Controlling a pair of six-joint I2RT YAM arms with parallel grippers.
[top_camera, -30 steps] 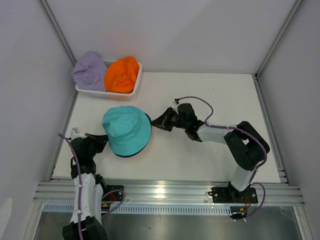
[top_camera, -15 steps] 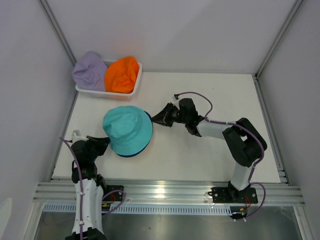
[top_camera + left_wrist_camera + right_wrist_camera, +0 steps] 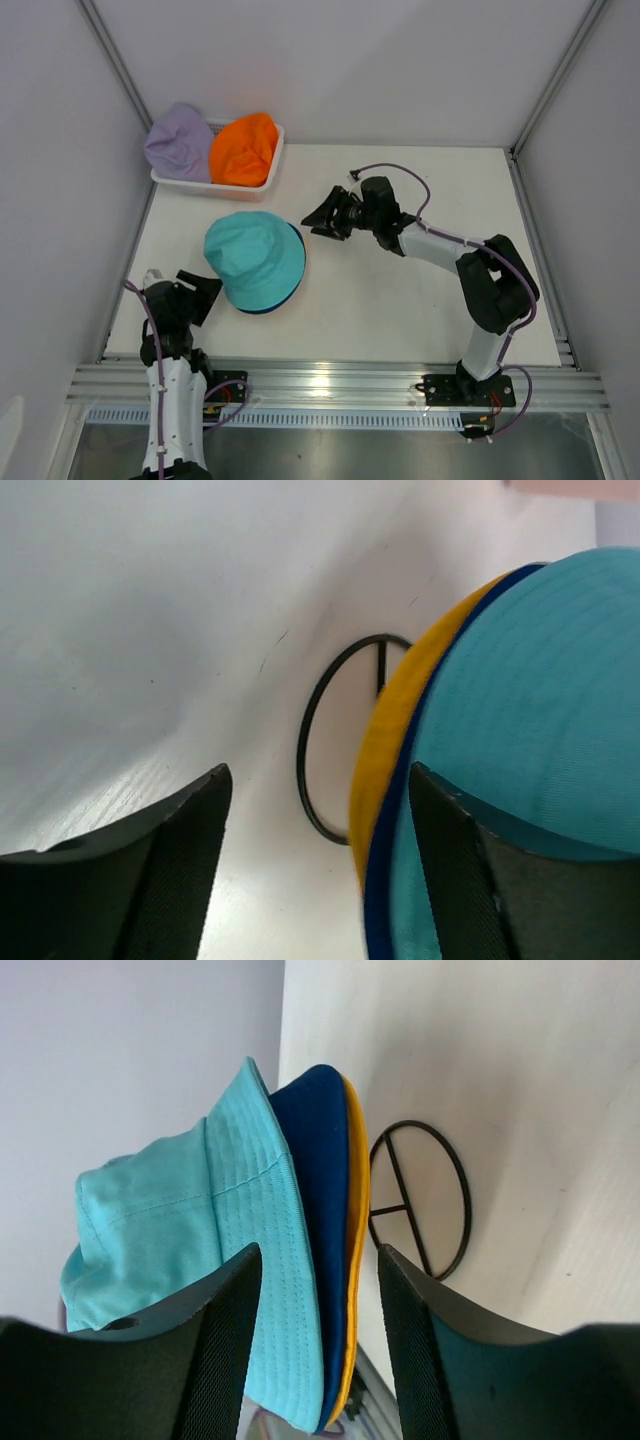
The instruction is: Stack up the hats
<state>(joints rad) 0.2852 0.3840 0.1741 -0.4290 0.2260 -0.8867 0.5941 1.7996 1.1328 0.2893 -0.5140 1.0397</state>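
Note:
A teal hat (image 3: 255, 262) tops a stack left of centre, with a navy hat (image 3: 315, 1160) under it and a yellow hat (image 3: 355, 1220) at the bottom. The stack rests on a black wire stand (image 3: 420, 1200). A lavender hat (image 3: 178, 142) and an orange hat (image 3: 243, 150) lie in the basket at the back left. My left gripper (image 3: 203, 291) stands open at the stack's near-left edge, and the brims (image 3: 385, 760) show between its fingers without being pinched. My right gripper (image 3: 312, 222) is open just right of the stack, clear of the brim.
The white mesh basket (image 3: 215, 184) stands against the back-left corner. Enclosure walls and aluminium posts close in the left, right and back sides. The stand's ring (image 3: 318, 745) pokes out from under the stack on the table.
Both grippers went from shut on the teal hat's brim to open and let it go. The right one drew back up and toward the back; the left one pulled slightly toward the near edge.

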